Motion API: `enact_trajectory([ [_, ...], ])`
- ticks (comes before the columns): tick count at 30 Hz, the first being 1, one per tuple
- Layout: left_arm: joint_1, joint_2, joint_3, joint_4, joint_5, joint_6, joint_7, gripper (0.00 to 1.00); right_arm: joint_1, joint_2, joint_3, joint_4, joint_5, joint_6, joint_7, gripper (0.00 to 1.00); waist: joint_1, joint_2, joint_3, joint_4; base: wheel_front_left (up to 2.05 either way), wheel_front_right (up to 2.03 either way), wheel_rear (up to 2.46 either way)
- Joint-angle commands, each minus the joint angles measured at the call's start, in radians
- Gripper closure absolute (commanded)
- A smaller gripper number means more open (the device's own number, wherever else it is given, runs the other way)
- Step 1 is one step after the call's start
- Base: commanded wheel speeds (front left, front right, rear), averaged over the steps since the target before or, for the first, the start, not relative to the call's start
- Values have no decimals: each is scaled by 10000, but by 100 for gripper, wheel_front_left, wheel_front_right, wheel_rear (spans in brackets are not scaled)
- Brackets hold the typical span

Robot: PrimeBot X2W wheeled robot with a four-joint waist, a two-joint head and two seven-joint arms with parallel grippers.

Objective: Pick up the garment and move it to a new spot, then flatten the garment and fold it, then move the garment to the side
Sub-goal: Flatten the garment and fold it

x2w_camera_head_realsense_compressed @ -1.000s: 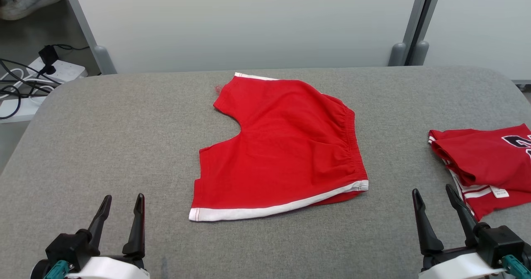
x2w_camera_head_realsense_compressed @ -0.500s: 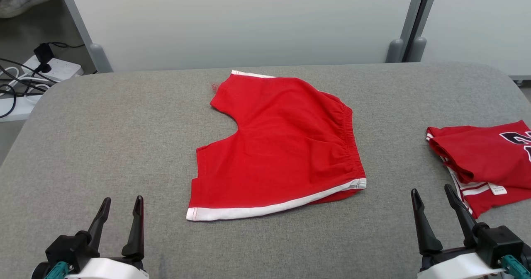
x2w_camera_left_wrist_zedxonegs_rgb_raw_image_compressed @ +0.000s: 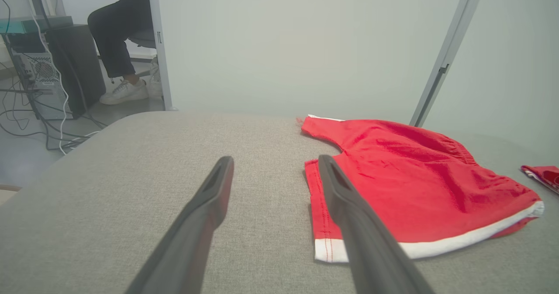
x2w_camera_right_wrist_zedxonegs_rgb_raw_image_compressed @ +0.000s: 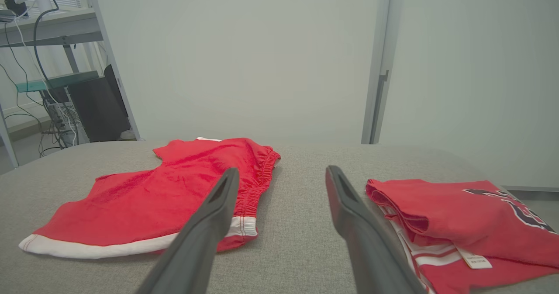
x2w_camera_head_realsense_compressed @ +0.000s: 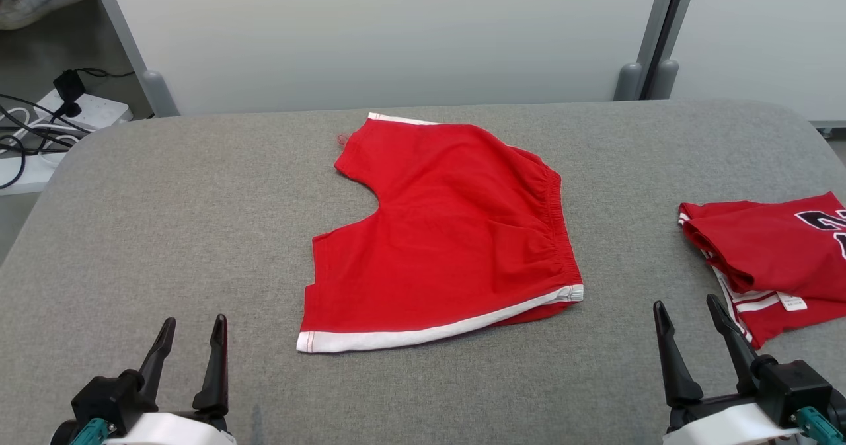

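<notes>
The garment [x2w_camera_head_realsense_compressed: 449, 233] is a pair of red shorts with white trim, spread flat in the middle of the grey table [x2w_camera_head_realsense_compressed: 165, 220], waistband toward the right. It also appears in the left wrist view as the garment [x2w_camera_left_wrist_zedxonegs_rgb_raw_image_compressed: 406, 185] and in the right wrist view as the garment [x2w_camera_right_wrist_zedxonegs_rgb_raw_image_compressed: 166, 193]. My left gripper [x2w_camera_head_realsense_compressed: 192, 329] rests at the table's near left, open and empty, well short of the shorts. My right gripper [x2w_camera_head_realsense_compressed: 687, 309] sits at the near right, open and empty, between the shorts and a folded red jersey.
A folded red jersey [x2w_camera_head_realsense_compressed: 773, 260] with dark lettering and a white label lies at the table's right edge, close to my right fingers. Beyond the table's left side lie a power strip and cables [x2w_camera_head_realsense_compressed: 59, 121]. A seated person's leg and shoe [x2w_camera_left_wrist_zedxonegs_rgb_raw_image_compressed: 122, 67] show at the far left.
The head camera has shifted slightly, so the whole picture slid a little left and up. The garment and both grippers have stayed where they were.
</notes>
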State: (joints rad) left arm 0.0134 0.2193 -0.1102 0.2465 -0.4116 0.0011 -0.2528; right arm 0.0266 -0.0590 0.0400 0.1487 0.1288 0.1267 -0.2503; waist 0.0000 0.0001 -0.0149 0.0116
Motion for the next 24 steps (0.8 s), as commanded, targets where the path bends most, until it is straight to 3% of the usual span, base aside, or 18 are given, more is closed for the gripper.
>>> enact_trajectory([
  [1, -518, 147, 421, -173, 116, -27, -89, 0, -337, -36, 220, -200, 26, 40, -114, 0, 0, -1, 0, 10, 0, 0, 0],
  [9, -926, -142, 79, 374, -142, -432, 228, 0, -691, -102, 475, 293, 347, 40, 157, 0, 0, -1, 336, -44, 0, 0, 0],
  [16, -1895, -353, -784, 812, -432, -943, 1458, 0, -1854, -861, 1131, 1199, 1013, 40, 1304, 0, 0, -1, 1325, -107, 0, 0, 0],
  [24, -2670, -218, -1284, 1250, -1170, -1220, 2662, 0, -3128, -1507, 2382, 1858, 1585, 40, 1743, 0, 0, -1, 2310, -149, 0, 0, 0],
])
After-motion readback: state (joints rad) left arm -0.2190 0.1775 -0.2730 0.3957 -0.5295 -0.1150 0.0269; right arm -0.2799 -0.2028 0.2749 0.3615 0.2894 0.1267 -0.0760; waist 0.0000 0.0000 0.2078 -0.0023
